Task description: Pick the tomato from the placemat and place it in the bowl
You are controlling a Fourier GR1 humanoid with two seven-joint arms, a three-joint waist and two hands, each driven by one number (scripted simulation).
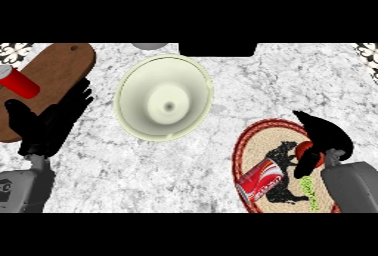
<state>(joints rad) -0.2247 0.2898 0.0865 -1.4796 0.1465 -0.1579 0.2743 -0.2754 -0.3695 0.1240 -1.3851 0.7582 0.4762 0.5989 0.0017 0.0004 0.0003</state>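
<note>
The robot's black right hand (pixel 319 136) sits over the round woven placemat (pixel 255 145), red-rimmed with a black animal figure printed on its pale centre, at about four o'clock on the counter, and its fingers are still open around the small, smooth red tomato (pixel 306 150), much of which shows between the thumb and fingers; the tomato appears still low over the mat, so the lift to the bowl is judged not yet begun. A red-and-white drinks can (pixel 260 179) lies on its side on the mat at the hand's seven o'clock, with printed green grass near the forearm, the can close enough to be nudged. The target, a pale cream glazed bowl (pixel 164 97) with a wide rim, stands well apart at eleven o'clock from the mat. The black left hand (pixel 50 122) rests open at nine o'clock, fingers up, against an oval brown wooden board (pixel 63 60) carrying a red cylindrical cup (pixel 19 83). The mottled grey-white marble countertop (pixel 221 125) lies beneath everything.
</note>
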